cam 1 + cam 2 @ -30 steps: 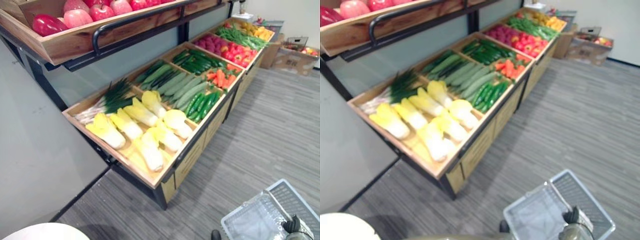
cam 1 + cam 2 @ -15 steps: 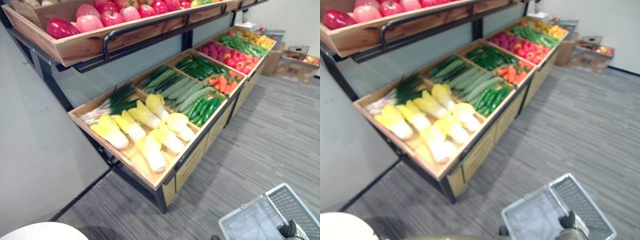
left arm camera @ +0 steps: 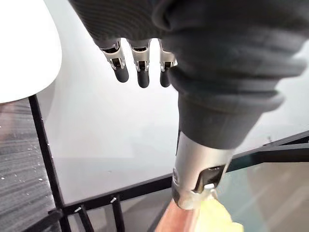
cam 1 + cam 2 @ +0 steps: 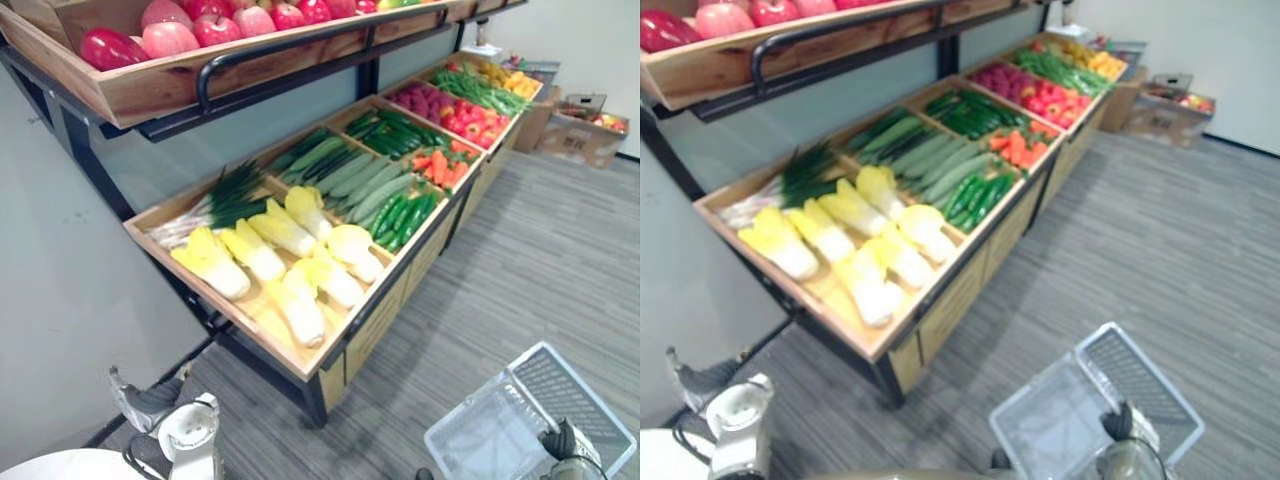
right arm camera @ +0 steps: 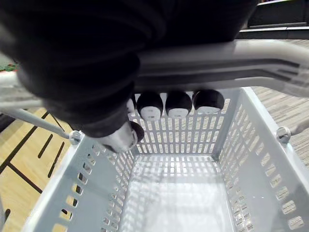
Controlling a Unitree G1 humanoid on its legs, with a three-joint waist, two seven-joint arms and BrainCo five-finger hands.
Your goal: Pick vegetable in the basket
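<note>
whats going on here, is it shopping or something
A humanoid robot faces a produce stand. Its right hand is curled round the handle of a grey basket, which is empty. Its left hand is open and holds nothing, low by the stand's near end. The cabbages and other vegetables lie in their bins.

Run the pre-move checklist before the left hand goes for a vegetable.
1. Right hand curled round the basket handle: ok.
2. Basket empty, with room for a vegetable: ok.
3. Left hand open, fingers straight, holding nothing: ok.
4. Left hand above the produce: not ok. It sits low, beside the near end of the crate.
5. Cabbages in the nearest compartment lie uncovered, with nothing over them: ok.
6. Basket close enough to the crate for the drop: cannot tell.
</note>
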